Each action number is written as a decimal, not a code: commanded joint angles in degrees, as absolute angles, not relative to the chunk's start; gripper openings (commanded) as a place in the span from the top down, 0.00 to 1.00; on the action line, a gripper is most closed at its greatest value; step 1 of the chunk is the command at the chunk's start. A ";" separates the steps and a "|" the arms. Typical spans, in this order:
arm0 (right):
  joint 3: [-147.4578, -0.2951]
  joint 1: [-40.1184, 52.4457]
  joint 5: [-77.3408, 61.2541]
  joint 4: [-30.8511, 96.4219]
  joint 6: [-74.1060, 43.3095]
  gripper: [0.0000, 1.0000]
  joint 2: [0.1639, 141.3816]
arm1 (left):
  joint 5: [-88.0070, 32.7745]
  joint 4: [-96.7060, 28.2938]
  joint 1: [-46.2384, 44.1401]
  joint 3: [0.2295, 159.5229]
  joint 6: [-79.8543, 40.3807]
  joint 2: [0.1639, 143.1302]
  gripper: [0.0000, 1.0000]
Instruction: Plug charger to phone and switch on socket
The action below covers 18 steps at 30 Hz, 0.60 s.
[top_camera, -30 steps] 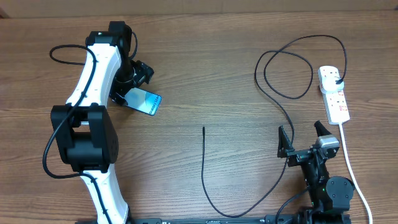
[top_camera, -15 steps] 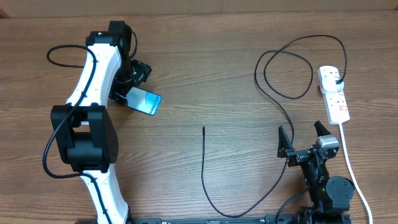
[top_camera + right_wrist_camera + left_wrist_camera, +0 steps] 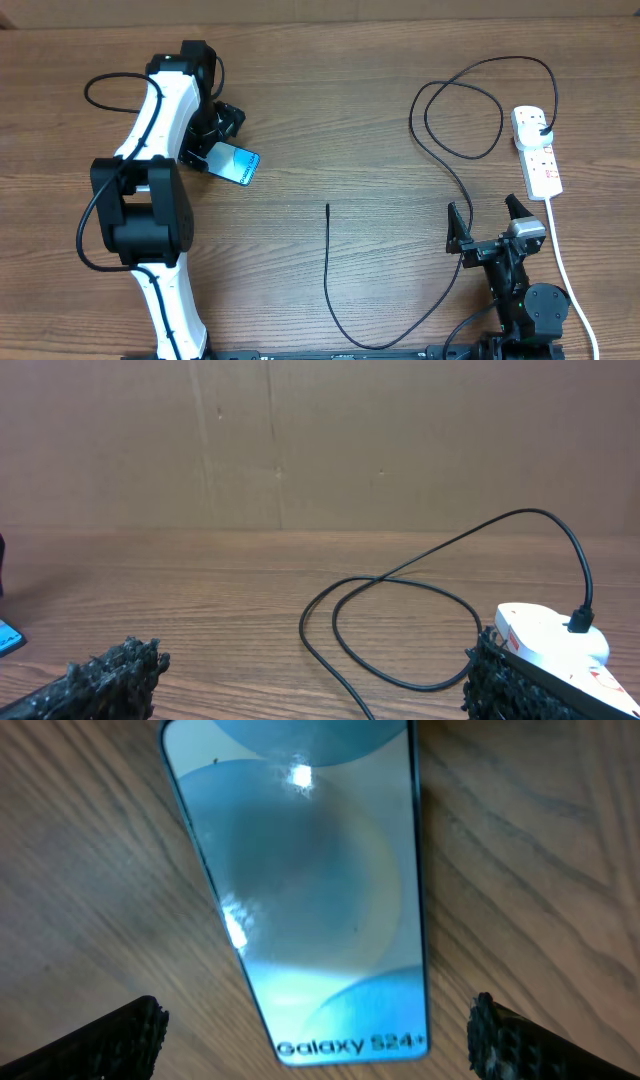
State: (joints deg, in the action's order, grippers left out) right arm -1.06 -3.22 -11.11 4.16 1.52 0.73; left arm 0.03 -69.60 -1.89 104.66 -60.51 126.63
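My left gripper (image 3: 318,1042) hangs low over the phone (image 3: 236,163) on the left half of the wooden table (image 3: 350,100). Its jaws are spread wide, one dark textured pad (image 3: 115,1038) on each side of the phone's nearer end, with bare wood showing between pad and phone on both sides, so it has hold of nothing. The phone lies flat, screen up and lit pale blue, and I can read "Galaxy S24+" across the end closest to the left wrist camera. From overhead it sits at a slant, partly tucked under the left arm's wrist. My right gripper (image 3: 487,222) is at the lower right of the table, its jaws also fully apart and empty. The black charger cable (image 3: 326,260) starts at a small plug (image 3: 541,130) seated in the far outlet of the white power strip (image 3: 538,150). It loops over the right side of the table, passes just beside the right gripper's inner finger and sweeps along the near edge. It then runs straight up to its slim connector tip (image 3: 327,206) near the table's middle, well apart from the phone. The strip lies at the right edge with red marks on its face, and its white cord (image 3: 563,260) trails toward me. I cannot tell how its switches are set.
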 commanded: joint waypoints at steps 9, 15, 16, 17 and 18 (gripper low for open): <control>-0.45 -2.79 -10.55 3.92 1.78 0.00 0.27 | 0.43 -68.73 -2.28 105.10 -61.82 131.31 0.00; -0.45 -2.79 -10.55 3.92 1.78 0.00 0.27 | 0.49 -68.34 -2.26 105.10 -61.98 131.90 0.00; -0.45 -2.79 -10.55 3.92 1.78 0.00 0.27 | 0.49 -68.07 -2.26 105.10 -61.98 131.90 0.00; -0.45 -2.79 -10.55 3.92 1.78 0.00 0.27 | 0.45 -67.77 -2.26 105.10 -61.98 131.90 0.00; -0.45 -2.79 -10.55 3.92 1.78 0.00 0.27 | 0.45 -67.48 -2.26 105.10 -61.98 131.90 0.00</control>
State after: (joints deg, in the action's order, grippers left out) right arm -1.06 -3.22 -11.14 4.14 1.52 0.73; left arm 0.03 -68.03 -1.89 104.66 -60.55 131.28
